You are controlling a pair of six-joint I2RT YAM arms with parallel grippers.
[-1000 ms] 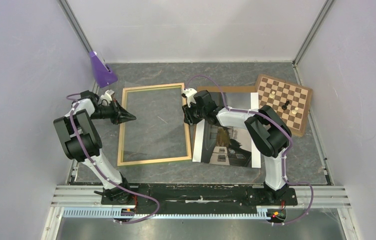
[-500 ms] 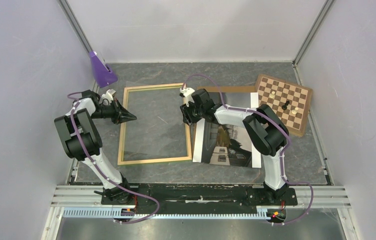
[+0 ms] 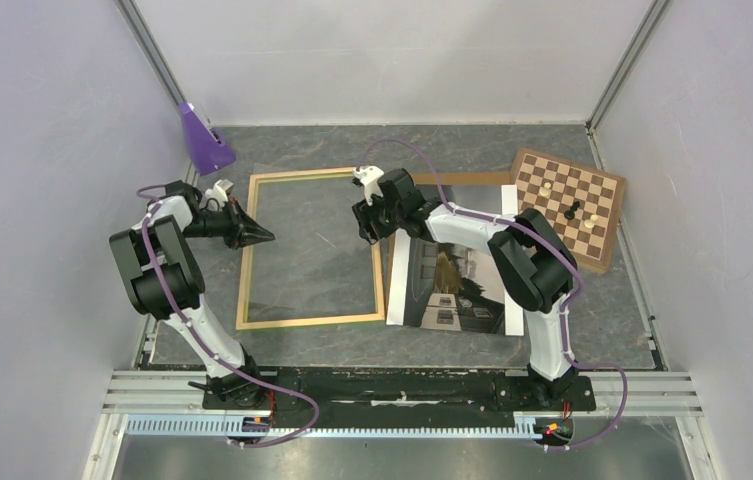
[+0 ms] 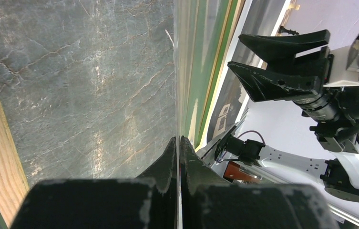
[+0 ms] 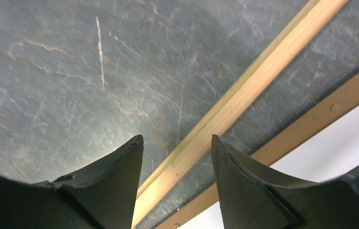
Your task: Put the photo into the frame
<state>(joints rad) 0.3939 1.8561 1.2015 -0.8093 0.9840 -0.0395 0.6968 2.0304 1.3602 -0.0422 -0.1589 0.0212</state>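
Observation:
The frame (image 3: 309, 322) lies flat left of centre with its pale wood side up. The photo (image 3: 457, 290), a dark scene with white strips, lies beside the frame's right rail. My left gripper (image 3: 264, 237) reaches across the frame's left rail. Its jaws are pressed together in the left wrist view (image 4: 178, 139), with the edge of a thin clear sheet between them. My right gripper (image 3: 364, 230) is open and empty over the frame's right rail near the top corner. In the right wrist view (image 5: 176, 137) the rail (image 5: 244, 90) runs diagonally between its fingers.
A brown hardboard panel (image 3: 462, 178) lies under the photo's far end, and its edge (image 5: 311, 112) shows beside the rail. A chessboard (image 3: 567, 205) with a few pieces sits at the back right. A purple object (image 3: 202, 140) stands in the back left corner. Walls enclose the table.
My right gripper has moved a little left and away from me, from the photo's edge to over the frame's right rail. The left gripper, the frame and the photo have not moved.

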